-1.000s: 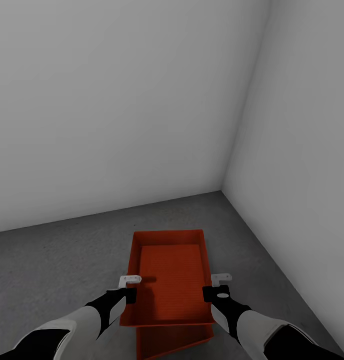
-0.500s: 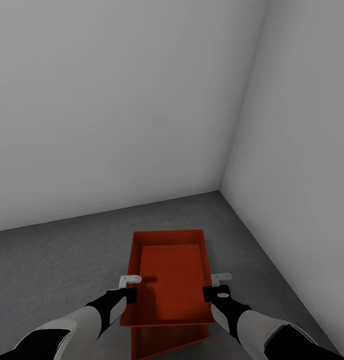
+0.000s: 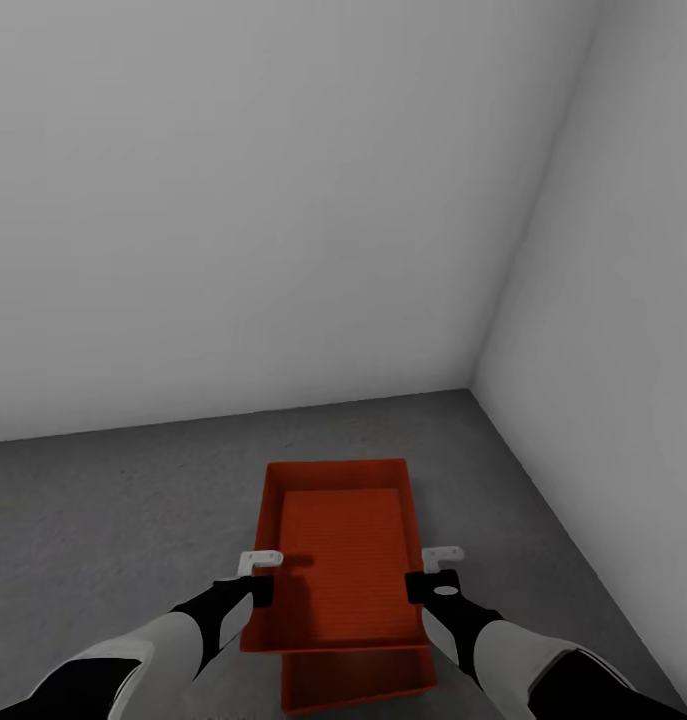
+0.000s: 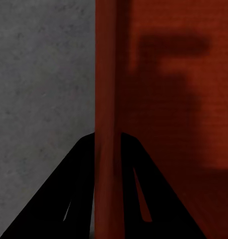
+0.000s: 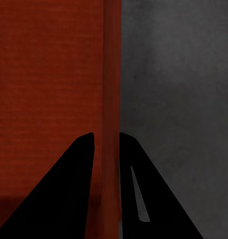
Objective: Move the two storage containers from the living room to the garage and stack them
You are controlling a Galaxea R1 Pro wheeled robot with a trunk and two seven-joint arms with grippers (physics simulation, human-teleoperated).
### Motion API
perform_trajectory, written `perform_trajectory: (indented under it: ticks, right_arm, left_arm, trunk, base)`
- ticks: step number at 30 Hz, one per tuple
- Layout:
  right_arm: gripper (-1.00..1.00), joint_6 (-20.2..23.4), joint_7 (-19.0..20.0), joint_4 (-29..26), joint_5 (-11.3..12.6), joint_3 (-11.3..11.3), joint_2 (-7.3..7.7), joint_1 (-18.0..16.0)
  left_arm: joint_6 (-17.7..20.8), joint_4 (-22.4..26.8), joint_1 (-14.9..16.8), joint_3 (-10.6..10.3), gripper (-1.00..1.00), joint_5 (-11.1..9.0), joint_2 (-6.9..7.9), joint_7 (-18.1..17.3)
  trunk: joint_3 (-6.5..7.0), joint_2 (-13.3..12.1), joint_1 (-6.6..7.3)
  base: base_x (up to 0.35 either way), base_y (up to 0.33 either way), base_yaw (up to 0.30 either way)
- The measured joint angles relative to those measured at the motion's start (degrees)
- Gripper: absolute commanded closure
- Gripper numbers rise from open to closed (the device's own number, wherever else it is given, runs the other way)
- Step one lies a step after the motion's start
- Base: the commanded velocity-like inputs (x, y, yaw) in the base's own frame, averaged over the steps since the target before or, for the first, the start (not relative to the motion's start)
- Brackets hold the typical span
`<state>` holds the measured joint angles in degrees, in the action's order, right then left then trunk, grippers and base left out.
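I hold one orange-red storage container [image 3: 338, 550] level between both arms, above the grey concrete floor [image 3: 113, 500] of the garage. My left gripper [image 3: 253, 588] is shut on its left long wall [image 4: 106, 74], one finger on each side. My right gripper [image 3: 429, 586] is shut on the opposite wall [image 5: 111, 74] in the same way. The second storage container [image 3: 358, 680] sits on the floor directly beneath the held one; just its near end shows, roughly square with the one above it.
Two plain white walls meet in a corner [image 3: 475, 385] ahead and to the right. The right wall [image 3: 623, 350] runs close beside the containers. Bare concrete stretches away on the left.
The view has swung, so the wall corner now sits further right. The lower container, skewed under the held one before, now lies about in line with it. Both grips are unchanged.
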<state>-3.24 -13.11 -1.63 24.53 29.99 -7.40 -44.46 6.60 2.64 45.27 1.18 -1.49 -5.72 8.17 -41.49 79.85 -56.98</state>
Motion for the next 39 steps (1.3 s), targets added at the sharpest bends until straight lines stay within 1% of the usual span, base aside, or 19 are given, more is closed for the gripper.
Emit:
perform_trajectory:
  ticks: [4,13,19,29,39]
  right_arm:
    - [1.00,-0.05,-0.07,0.14,0.05,0.02,-0.11,-0.01]
    - [1.00,0.08,-0.01,0.04,-0.04,-0.04,-0.04,0.00]
    - [1.00,0.00,-0.03,0.13,0.02,0.06,-0.13,-0.01]
    - [1.00,0.04,0.01,-0.02,-0.02,0.01,0.01,0.00]
    - [1.00,-0.01,0.00,0.12,0.01,0.00,-0.06,-0.01]
  left_arm:
    - [0.06,-0.01,-0.02,-0.05,1.00,-0.04,0.08,-0.09]
    - [0.09,-0.02,-0.01,-0.10,1.00,-0.13,0.03,0.00]
    - [0.01,-0.04,-0.03,-0.26,1.00,-0.32,0.09,0.01]
    - [0.00,0.00,0.00,-0.05,1.00,-0.08,-0.01,0.04]
    - [0.09,0.00,-0.01,-0.05,1.00,-0.04,0.03,-0.02]
  trunk:
    - [0.00,0.00,0.00]
    - [0.00,0.00,0.00]
    - [0.00,0.00,0.00]
    - [0.00,0.00,0.00]
    - [0.00,0.00,0.00]
  base:
    - [0.000,-0.071,0.023]
    - [0.000,-0.214,0.002]
    - [0.000,-0.027,0.017]
    - [0.000,-0.001,0.218]
    - [0.000,-0.025,0.023]
